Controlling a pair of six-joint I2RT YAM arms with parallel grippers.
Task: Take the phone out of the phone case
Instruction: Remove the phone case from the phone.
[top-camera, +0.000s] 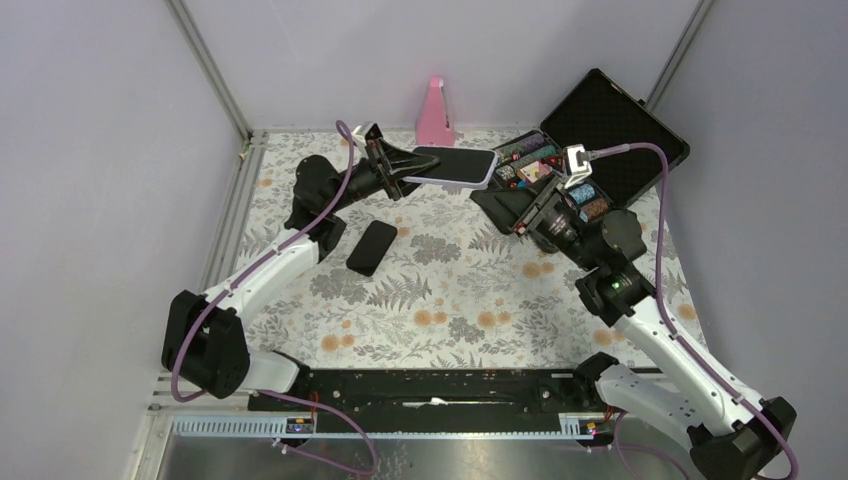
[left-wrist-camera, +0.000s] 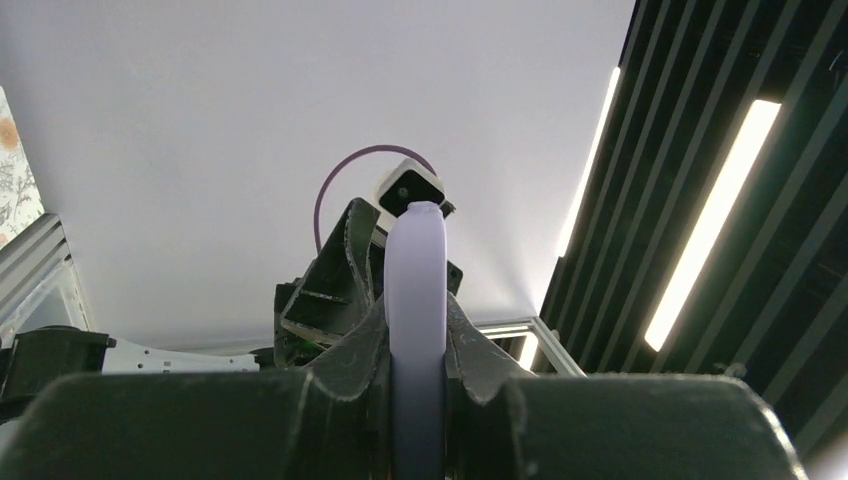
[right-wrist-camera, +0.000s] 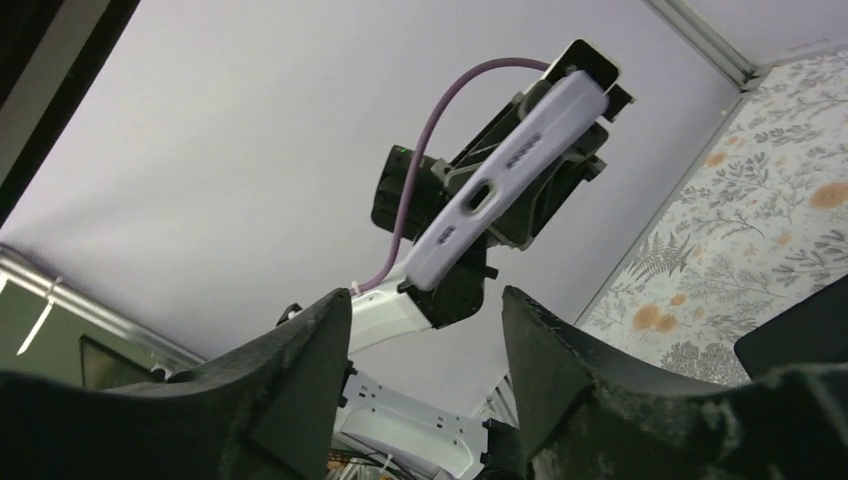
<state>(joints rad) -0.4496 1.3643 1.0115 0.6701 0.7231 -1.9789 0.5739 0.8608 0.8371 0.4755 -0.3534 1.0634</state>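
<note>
Left gripper (top-camera: 405, 175) clamped on lavender phone case (top-camera: 455, 165), raised over worktop's far edge; right gripper (right-wrist-camera: 425, 315) parted, empty, near case.

The top camera looks down from behind onto the whole table (top-camera: 450, 290); both wrist cameras tilt upward, close in, sharing the lilac case (left-wrist-camera: 415, 300).

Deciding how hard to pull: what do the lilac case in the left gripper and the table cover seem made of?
Lilac case: likely soft silicone or rubbery plastic, matte; its edge is rounded, with port and speaker cut-outs and little shine. Table cover: flat printed floral sheet, matte; cloth or vinyl, cannot tell.
</note>
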